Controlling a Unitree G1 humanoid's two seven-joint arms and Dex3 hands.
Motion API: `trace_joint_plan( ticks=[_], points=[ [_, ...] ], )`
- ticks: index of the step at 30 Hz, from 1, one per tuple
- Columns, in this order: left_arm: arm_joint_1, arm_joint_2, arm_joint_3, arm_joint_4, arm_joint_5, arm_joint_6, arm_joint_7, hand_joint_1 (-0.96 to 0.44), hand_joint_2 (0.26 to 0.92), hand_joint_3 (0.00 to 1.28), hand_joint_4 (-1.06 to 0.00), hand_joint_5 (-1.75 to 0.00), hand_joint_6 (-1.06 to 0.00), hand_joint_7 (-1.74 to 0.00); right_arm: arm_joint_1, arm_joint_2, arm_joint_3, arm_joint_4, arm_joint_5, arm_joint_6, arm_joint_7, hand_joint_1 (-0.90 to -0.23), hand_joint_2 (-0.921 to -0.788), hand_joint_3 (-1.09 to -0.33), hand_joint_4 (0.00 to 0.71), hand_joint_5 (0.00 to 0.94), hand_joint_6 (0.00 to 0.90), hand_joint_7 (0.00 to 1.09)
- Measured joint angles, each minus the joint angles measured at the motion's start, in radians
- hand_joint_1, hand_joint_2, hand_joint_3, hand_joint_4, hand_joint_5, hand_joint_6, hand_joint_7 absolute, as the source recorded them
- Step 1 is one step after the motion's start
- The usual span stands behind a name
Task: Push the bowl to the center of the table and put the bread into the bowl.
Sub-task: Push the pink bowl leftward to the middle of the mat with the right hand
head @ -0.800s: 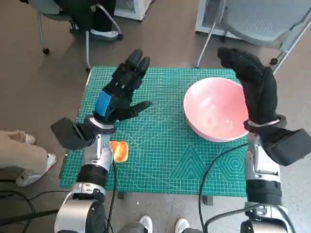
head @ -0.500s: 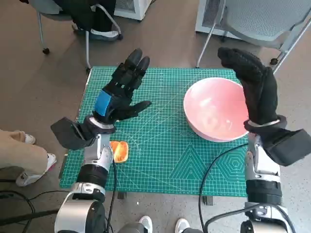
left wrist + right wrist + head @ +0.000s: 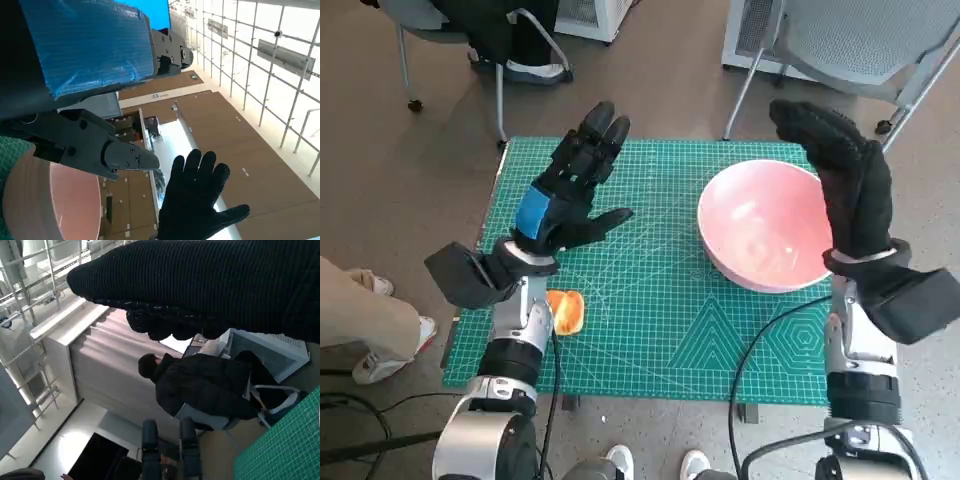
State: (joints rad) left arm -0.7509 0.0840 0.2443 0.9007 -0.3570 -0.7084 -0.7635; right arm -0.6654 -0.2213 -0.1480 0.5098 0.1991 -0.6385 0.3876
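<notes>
The pink bowl sits on the green mat toward the table's right edge, off centre, with nothing in it. My right hand is raised just beside its right rim, fingers straight and close together, holding nothing; I cannot tell whether the glove touches the rim. The bowl lies to the left of that hand, so a sweep leftward, toward the middle of the mat, is what the push seems to call for, and my right hand is plainly the nearer one for it.

The bread lies near the mat's front-left corner, partly hidden beneath my left forearm. My left hand hangs above the mat's left half, fingers spread and empty, pointing toward the far edge, well apart from the bowl. The bread lies behind and below it, so that hand would have to draw back and drop.

The mat between bowl and centre looks bare. Chairs and a person's leg stand off the table.
</notes>
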Motion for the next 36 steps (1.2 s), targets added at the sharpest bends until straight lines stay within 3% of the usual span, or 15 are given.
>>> trace_joint_plan(
  ticks=[5, 13, 25, 36],
  points=[
    [0.004, 0.000, 0.000, -0.002, 0.000, 0.000, 0.000, -0.22, 0.921, 0.19, -0.09, -0.01, -0.18, 0.00, -0.001, -0.013, -0.017, 0.021, 0.005, -0.017, 0.003, -0.712, -0.921, -0.807, 0.175, 0.000, 0.031, 0.43],
    [0.010, 0.001, 0.000, -0.006, 0.000, 0.000, 0.001, -0.22, 0.921, 0.19, -0.10, 0.00, -0.19, 0.00, -0.012, -0.053, -0.069, 0.131, 0.040, -0.045, 0.020, -0.713, -0.921, -0.835, 0.155, 0.000, 0.034, 0.42],
    [0.011, 0.003, 0.001, -0.011, 0.000, 0.000, 0.006, -0.23, 0.921, 0.19, -0.10, 0.00, -0.19, 0.00, -0.107, -0.111, -0.160, 0.445, 0.051, -0.113, 0.001, -0.674, -0.921, -0.890, 0.150, 0.000, 0.047, 0.38],
    [0.012, 0.006, 0.002, -0.017, -0.005, 0.009, 0.001, -0.23, 0.921, 0.19, -0.10, 0.00, -0.19, 0.00, -0.166, -0.132, -0.197, 0.663, 0.050, -0.050, -0.037, -0.678, -0.921, -0.889, 0.123, 0.002, 0.076, 0.32]
  ],
)
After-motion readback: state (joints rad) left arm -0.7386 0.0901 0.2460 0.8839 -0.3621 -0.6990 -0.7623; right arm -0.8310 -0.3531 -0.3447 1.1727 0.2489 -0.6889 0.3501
